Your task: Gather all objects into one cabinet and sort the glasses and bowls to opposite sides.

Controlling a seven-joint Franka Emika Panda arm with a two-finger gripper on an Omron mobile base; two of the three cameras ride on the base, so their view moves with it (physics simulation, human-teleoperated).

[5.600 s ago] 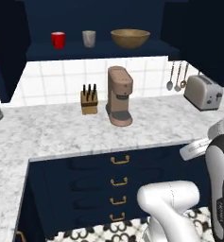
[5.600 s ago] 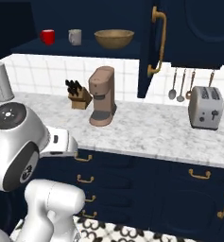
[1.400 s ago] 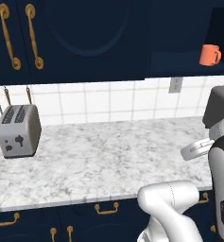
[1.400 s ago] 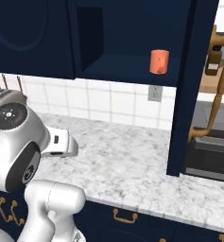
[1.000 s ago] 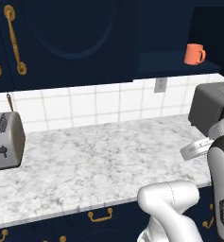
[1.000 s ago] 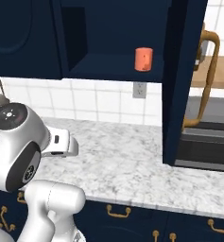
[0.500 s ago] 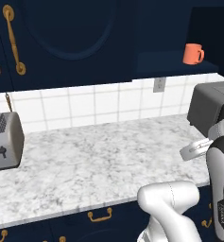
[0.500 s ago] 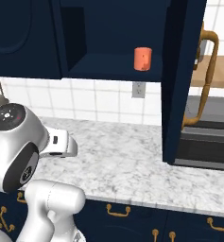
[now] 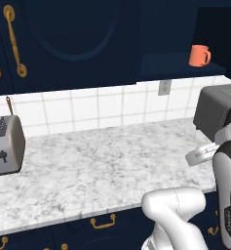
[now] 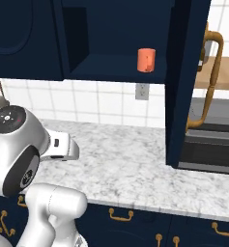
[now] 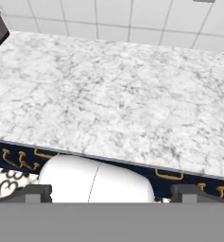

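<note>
Collection step in hand: the orange-coral cup (image 10: 146, 60) stands alone on the open cabinet (image 10: 111, 65) shelf above the counter (image 9: 102, 168); the gripper (image 11: 111, 194), jaws wide and empty, must next rise to it.

counter (image 9: 102, 166): white-grey veined marble look, smooth, low sheen
backsplash (image 9: 107, 105): white square tiles, glazed look, grey grout
wall cabinet (image 9: 73, 44): dark navy painted panels, matt, smooth
cabinet handle (image 10: 210, 77): brass-coloured metal, satin
drawer pulls (image 9: 103, 223): small brass-coloured metal
orange-coral cup (image 10: 146, 60): plain matt, smooth, ceramic or plastic unclear
toaster (image 9: 5, 146): brushed grey metal look
floor (image 11: 9, 182): black-and-white patterned tile
</note>
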